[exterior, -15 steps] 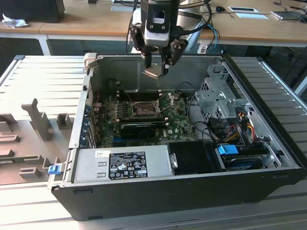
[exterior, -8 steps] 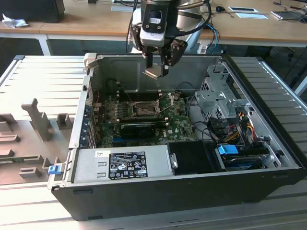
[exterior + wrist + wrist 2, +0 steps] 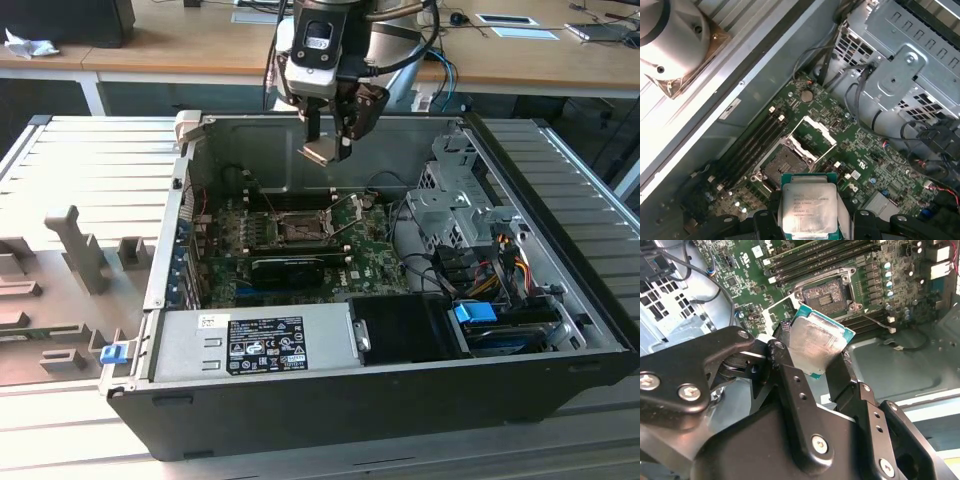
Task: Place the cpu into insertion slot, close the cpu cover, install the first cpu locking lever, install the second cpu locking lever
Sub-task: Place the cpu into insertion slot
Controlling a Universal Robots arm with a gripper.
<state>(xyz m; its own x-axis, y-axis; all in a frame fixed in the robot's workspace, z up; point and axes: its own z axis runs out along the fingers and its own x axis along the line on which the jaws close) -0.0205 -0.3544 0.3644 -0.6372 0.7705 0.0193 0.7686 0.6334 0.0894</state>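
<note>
OK, hand (image 3: 327, 147) is clamped on the cpu (image 3: 807, 210) by two opposite edges, held well above the board. Insertion slot (image 3: 785, 162) sits below the hand, bare; cpu cover (image 3: 816, 131) stands open on the slot's side toward the metal drive cage. Memory slots (image 3: 757, 140) flank the slot, and the case wall (image 3: 260, 150) is close behind the hand. Exterior view shows the height gap, plus a black card (image 3: 285, 265) just beside the slot. Second wrist view shows the chip's silvery face tilted.
</note>
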